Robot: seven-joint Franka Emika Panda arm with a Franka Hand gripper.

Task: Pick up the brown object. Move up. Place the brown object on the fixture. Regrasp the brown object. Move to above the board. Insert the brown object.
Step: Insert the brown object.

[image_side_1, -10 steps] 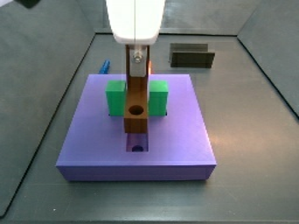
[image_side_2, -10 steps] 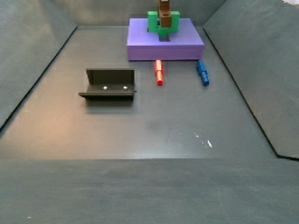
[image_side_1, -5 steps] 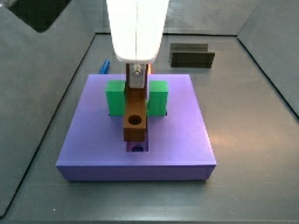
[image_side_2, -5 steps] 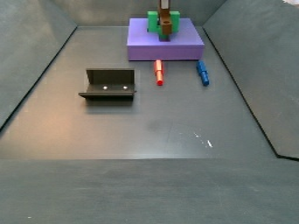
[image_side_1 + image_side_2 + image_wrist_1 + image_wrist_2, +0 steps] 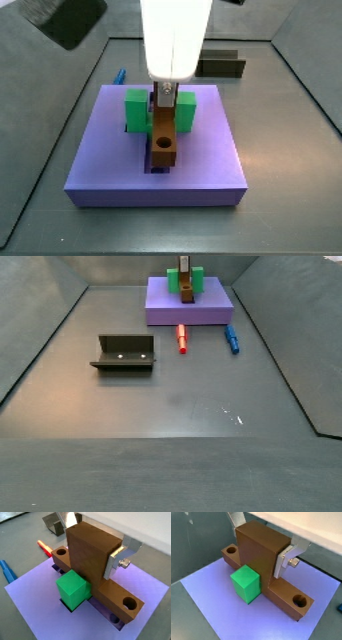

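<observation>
Over the board the gripper grasps the brown object, which is still above the groove beside the green block, so insertion is not done yet and aligning and lowering it are left.

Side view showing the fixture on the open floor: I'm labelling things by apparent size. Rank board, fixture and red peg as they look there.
1. The board, though it lies farthest.
2. The fixture, nearer, so flattered.
3. The red peg.

The gripper is above the board, holding the brown object.
</observation>
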